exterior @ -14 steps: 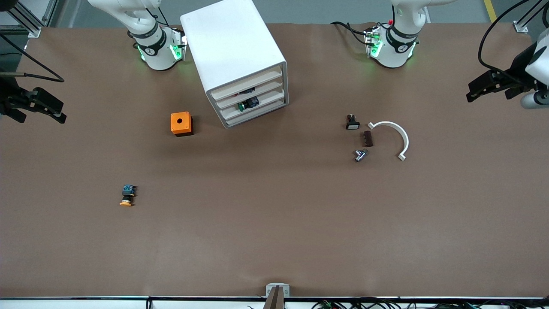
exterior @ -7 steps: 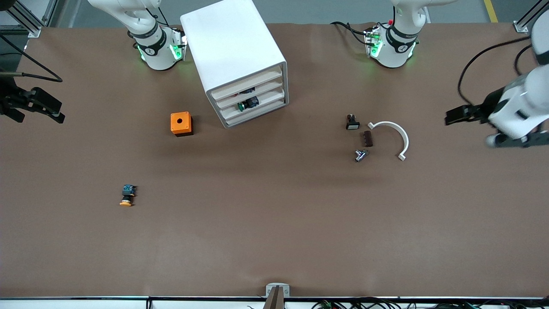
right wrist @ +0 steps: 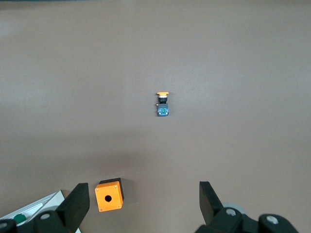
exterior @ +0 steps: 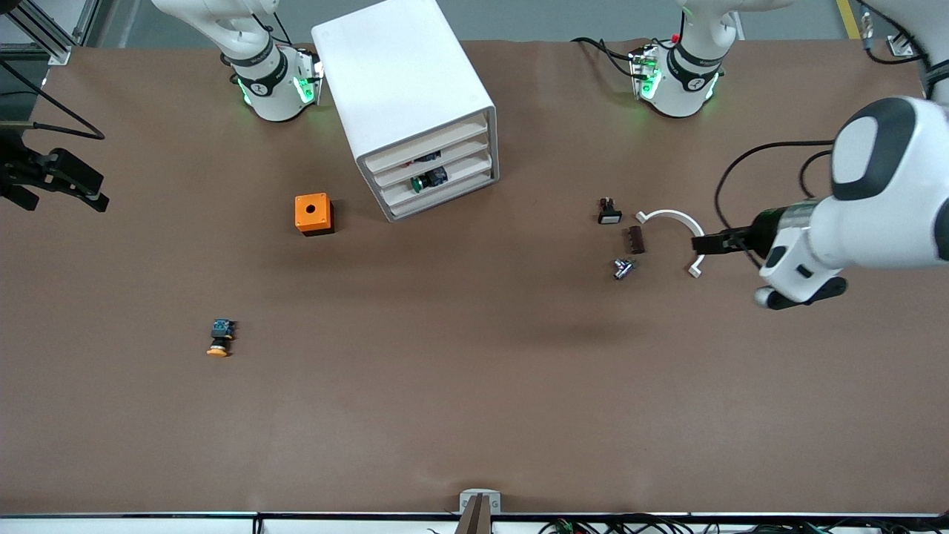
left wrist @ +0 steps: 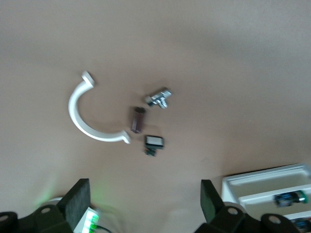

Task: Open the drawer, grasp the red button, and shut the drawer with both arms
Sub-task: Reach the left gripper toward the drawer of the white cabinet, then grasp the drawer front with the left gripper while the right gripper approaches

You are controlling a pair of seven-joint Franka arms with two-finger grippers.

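The white cabinet (exterior: pixel 404 89) stands near the robots' bases with its three drawers (exterior: pixel 437 174) pushed in. A green-capped button (exterior: pixel 420 182) lies in the middle drawer, and a dark item (exterior: pixel 427 157) shows in the top one. I cannot make out a red cap. The drawers also show in the left wrist view (left wrist: pixel 272 187). My left gripper (exterior: pixel 700 243) is open and empty over a white curved piece (exterior: pixel 686 226); its fingers (left wrist: pixel 77 201) frame bare table. My right gripper (exterior: pixel 96 199) waits open and empty at the right arm's end of the table.
An orange box with a round hole (exterior: pixel 313 213) sits beside the cabinet. An orange-yellow-capped button (exterior: pixel 219 338) lies nearer the front camera. A small black switch (exterior: pixel 609 211), a brown block (exterior: pixel 635 239) and a metal part (exterior: pixel 623 268) lie by the curved piece.
My left arm has swung in from the table's end, and its gripper is now over the white curved piece. The right arm has barely moved.
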